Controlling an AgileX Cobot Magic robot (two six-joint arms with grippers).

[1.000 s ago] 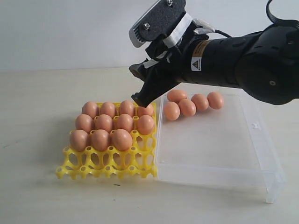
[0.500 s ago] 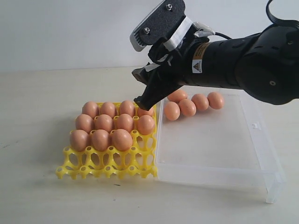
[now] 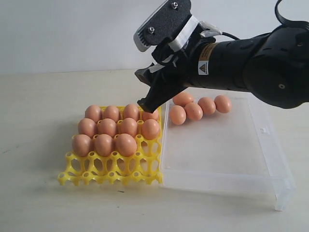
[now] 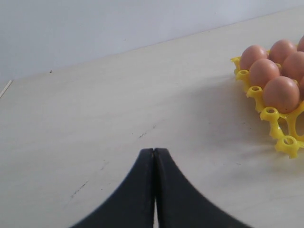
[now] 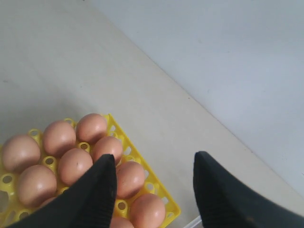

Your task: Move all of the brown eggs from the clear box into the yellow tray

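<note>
Exterior view: five brown eggs (image 3: pixel 193 111) in clear box (image 3: pixel 217 180), bunched beside yellow tray's (image 3: pixel 111 174) far corner; eleven in tray. Right gripper (image 5: pixel 155 156) apart, empty, above that corner; left gripper (image 4: pixel 154 151) together, beside tray. Eggs light, slick, brittle — pinch gently across middle.

- The right arm (image 3: pixel 260 63) is cased in glossy black, rounded shells.
- A white warning label (image 3: pixel 203 67) with a black triangle is stuck on it, and an orange sticker (image 3: pixel 208 49) is set just above the label.
- Past the label, a dark grey plate (image 3: pixel 161 21) with two silver screws (image 3: pixel 151 29) is carried on a white bracket (image 3: pixel 186 30).
- A black cable (image 3: pixel 285 17) is seen well behind the label.
- The fingers (image 5: pixel 95 199) of the right gripper (image 5: pixel 154 159) are black, tapered and finely ribbed.
</note>
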